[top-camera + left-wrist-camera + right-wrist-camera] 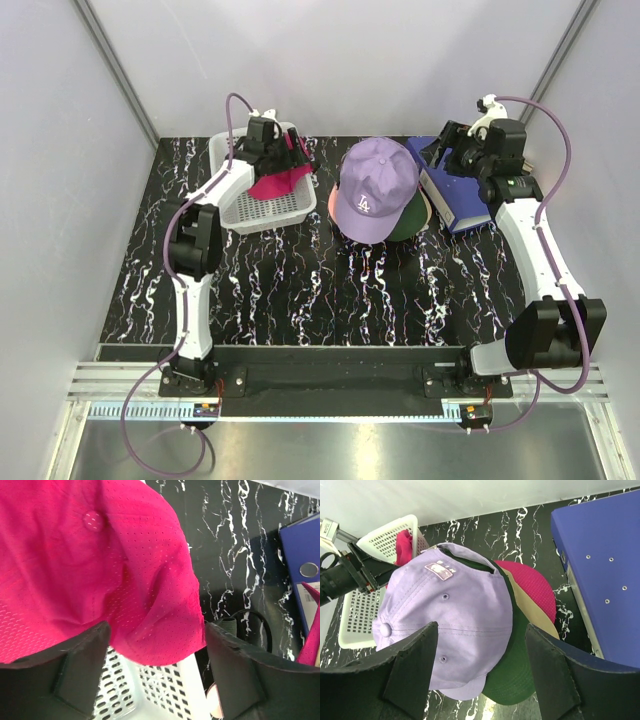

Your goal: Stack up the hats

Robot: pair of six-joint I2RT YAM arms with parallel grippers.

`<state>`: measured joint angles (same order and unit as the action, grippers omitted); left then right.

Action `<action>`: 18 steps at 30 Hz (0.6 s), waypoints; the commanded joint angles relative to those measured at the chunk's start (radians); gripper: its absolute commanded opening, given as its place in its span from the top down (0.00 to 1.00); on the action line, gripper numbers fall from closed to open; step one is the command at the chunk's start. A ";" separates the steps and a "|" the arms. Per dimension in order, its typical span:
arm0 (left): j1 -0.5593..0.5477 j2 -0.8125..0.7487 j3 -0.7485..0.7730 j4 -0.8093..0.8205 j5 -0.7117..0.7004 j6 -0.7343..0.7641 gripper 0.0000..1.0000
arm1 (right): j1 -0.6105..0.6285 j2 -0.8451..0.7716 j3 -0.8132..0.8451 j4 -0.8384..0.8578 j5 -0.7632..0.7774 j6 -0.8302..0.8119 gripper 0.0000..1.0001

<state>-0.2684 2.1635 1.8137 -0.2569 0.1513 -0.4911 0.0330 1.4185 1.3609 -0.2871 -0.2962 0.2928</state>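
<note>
The hats stand stacked mid-table: a lavender hat [375, 180] [445, 610] on top, with a dark green brim [412, 222] [520, 675], a tan brim [540, 615], a magenta mesh brim [532, 587] and a pink brim [331, 205] showing under it. Another magenta hat [278, 182] [75, 565] lies in the white mesh basket [232, 212]. My left gripper [285, 150] [156, 630] hangs over that hat, jaws open, the hat's edge between the fingers. My right gripper [440, 150] [481, 627] hovers open to the right of the stack, holding nothing.
A blue binder [455, 195] [600, 570] lies right of the stack, under the right wrist. The basket [160, 680] [370, 605] sits at the back left against the wall. White walls enclose the black marbled table [300, 290] on three sides.
</note>
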 commanded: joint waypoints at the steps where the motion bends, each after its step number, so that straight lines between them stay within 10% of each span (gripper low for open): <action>1: 0.018 0.027 0.044 0.102 0.065 -0.044 0.26 | 0.008 -0.033 0.001 0.017 0.009 -0.023 0.21; 18: 0.034 -0.044 -0.040 0.254 0.088 -0.053 0.86 | 0.005 -0.020 -0.003 0.008 -0.007 -0.015 0.21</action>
<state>-0.2401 2.1948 1.7817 -0.1085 0.2073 -0.5621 0.0334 1.4181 1.3525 -0.2882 -0.2970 0.2821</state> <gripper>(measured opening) 0.202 0.792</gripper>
